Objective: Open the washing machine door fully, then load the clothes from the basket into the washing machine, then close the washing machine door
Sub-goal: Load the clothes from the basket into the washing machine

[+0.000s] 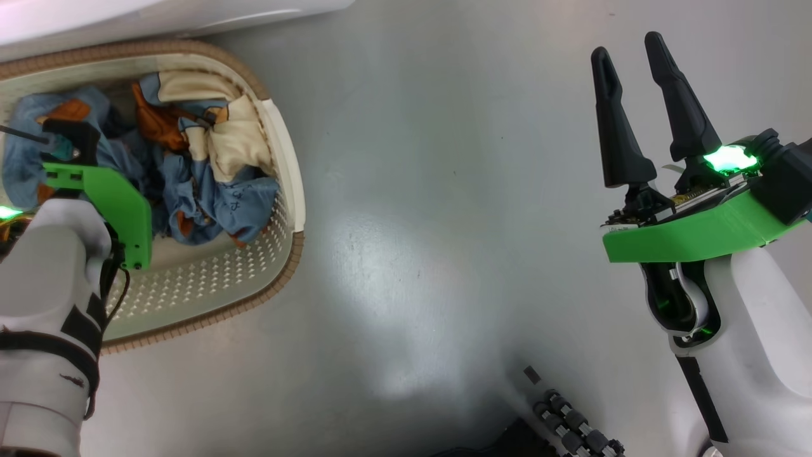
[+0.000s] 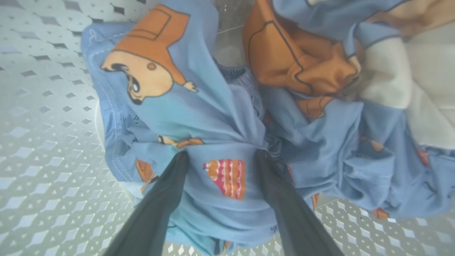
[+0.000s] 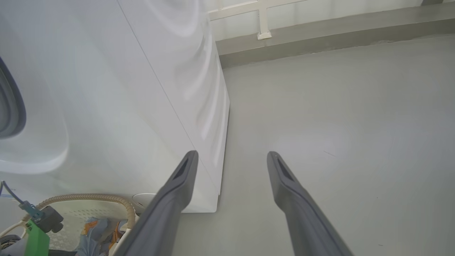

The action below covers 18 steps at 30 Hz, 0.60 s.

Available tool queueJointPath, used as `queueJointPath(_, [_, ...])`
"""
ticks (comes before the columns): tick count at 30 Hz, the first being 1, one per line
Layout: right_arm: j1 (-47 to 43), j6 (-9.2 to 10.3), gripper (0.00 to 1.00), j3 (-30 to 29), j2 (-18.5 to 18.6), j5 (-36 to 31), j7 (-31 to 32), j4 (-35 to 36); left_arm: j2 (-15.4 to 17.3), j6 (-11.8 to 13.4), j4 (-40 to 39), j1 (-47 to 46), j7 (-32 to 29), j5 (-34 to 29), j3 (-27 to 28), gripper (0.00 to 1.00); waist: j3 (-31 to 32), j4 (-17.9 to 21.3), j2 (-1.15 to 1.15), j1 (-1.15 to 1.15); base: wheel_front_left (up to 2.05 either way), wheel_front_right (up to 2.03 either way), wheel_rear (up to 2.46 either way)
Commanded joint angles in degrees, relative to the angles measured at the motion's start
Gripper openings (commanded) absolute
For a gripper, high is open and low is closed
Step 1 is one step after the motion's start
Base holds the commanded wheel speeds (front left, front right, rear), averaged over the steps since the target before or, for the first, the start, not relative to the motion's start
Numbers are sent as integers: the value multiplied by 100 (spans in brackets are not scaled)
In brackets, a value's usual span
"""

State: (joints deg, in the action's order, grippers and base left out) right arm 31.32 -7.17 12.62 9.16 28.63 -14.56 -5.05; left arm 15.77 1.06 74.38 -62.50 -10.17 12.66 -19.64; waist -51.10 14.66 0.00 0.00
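Note:
The cream basket (image 1: 222, 273) sits at the left on the floor, below the white washing machine (image 1: 158, 16). The clothes (image 1: 209, 165), blue with orange and cream parts, lie heaped inside it. My left arm reaches down into the basket, its green wrist mount (image 1: 114, 197) over the heap. My left gripper (image 2: 222, 153) is open, fingers pressed into the clothes (image 2: 213, 106), a blue fold with a cake print bulging between them. My right gripper (image 1: 627, 47) hangs open and empty over bare floor. The washing machine door is partly in view.
In the right wrist view, the right gripper (image 3: 231, 154) points at the floor beside the washing machine's corner (image 3: 217, 199), with a grey ring (image 3: 10, 103) at the left edge and the basket (image 3: 89, 197) below. My base's rollers (image 1: 571, 425) are near the bottom.

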Motion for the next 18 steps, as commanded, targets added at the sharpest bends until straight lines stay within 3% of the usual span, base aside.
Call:
queueJointPath(1, [-69,-32,100,92,2,-44,-44,155,259,7,-43,37,-40,96,71,88,17,21,0,0,0,0,0])
queueJointPath(2, [-71,-32,100,102,4,-46,-44,161,263,2,-43,48,-60,107,67,34,28,28,0,0,0,0,0])
queueJointPath(3, [-75,-32,100,110,8,-46,-44,167,266,-5,-43,58,-64,121,67,0,39,34,0,0,0,0,0])
queueJointPath(12, [-113,-32,100,92,90,-41,-44,177,226,-30,-43,126,76,299,121,0,174,6,0,0,0,0,0])
queueJointPath(18, [-145,-32,100,22,94,-57,-44,155,61,-73,-43,246,505,591,324,0,411,-138,0,0,0,0,0])
